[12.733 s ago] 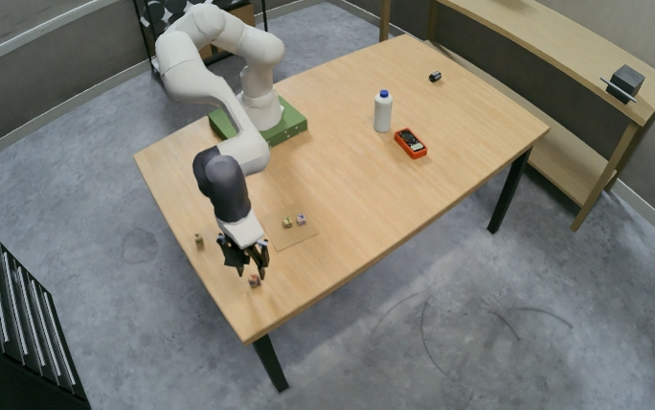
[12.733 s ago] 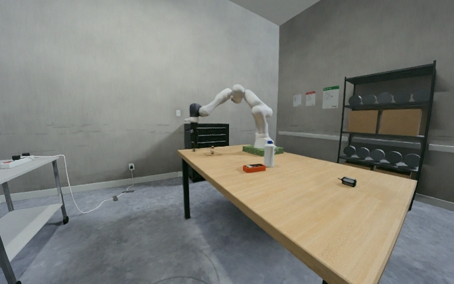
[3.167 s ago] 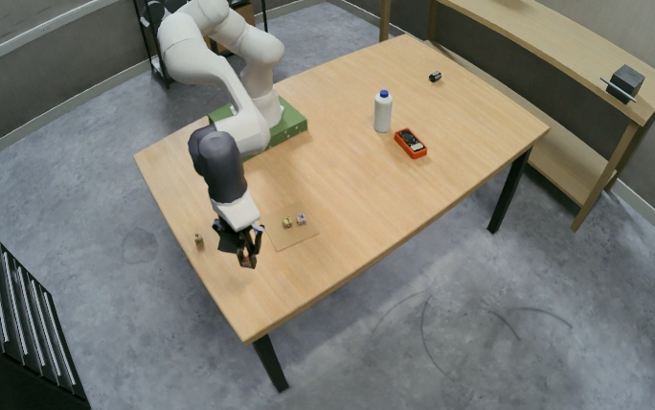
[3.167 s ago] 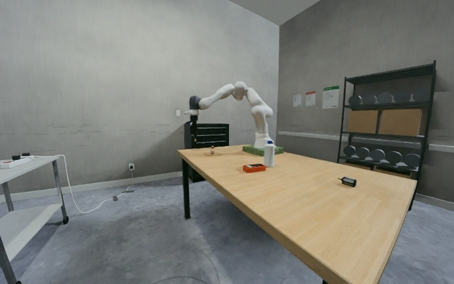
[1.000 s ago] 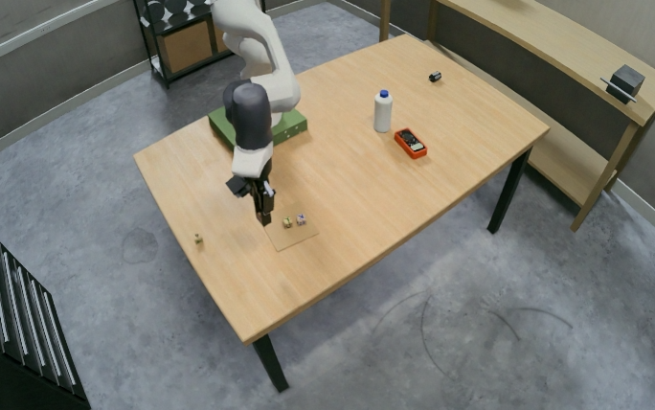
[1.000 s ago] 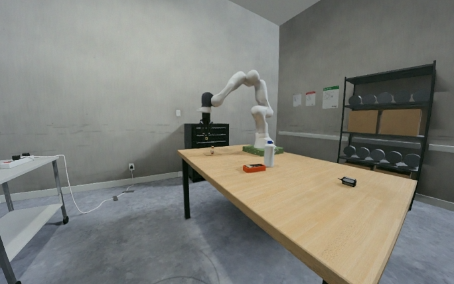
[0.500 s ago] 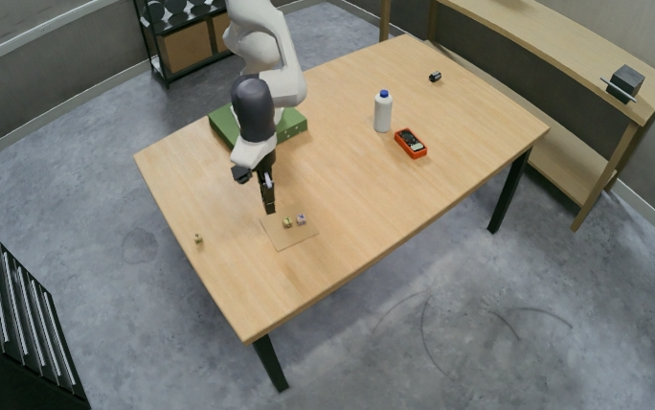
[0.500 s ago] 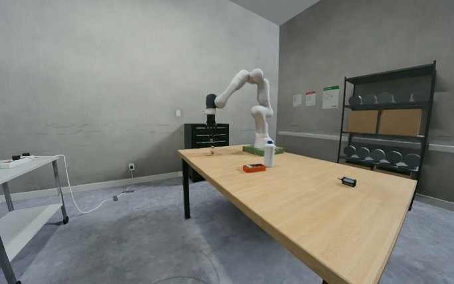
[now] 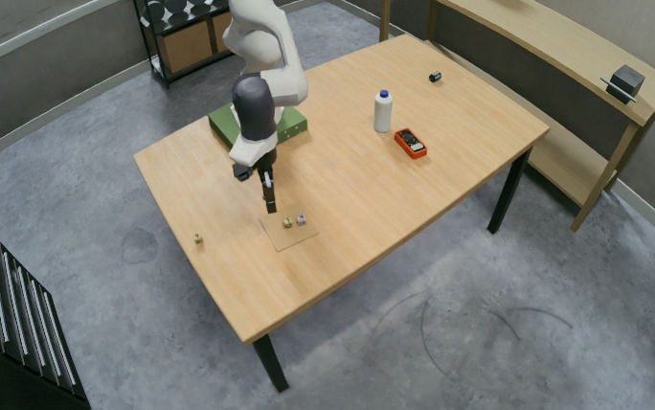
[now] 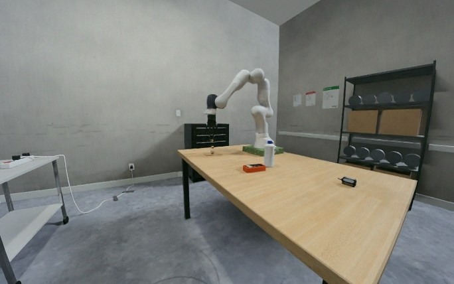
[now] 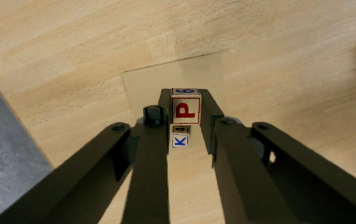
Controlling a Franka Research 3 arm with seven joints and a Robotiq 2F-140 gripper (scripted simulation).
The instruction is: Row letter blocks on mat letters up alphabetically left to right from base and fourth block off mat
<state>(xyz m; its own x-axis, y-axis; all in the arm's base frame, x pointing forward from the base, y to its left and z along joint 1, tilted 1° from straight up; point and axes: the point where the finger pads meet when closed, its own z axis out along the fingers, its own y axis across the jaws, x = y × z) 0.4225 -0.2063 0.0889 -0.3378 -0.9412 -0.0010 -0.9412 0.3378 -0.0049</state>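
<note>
On the pale wooden table (image 9: 367,183) (image 10: 294,187), a thin tan square mat (image 9: 289,238) (image 11: 150,90) waits; black two-fingered gripper (image 9: 271,211) (image 11: 184,102) pinches cream cube lettered red P (image 11: 186,111) by opposite sides, presumably keeping its letter upward for placing.

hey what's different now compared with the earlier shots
The block with the red P, earlier near the table's front corner, is now gripped in the end effector, carried back toward the mat. Unmoved: two blocks on the mat, the small block off it, bottle.
</note>
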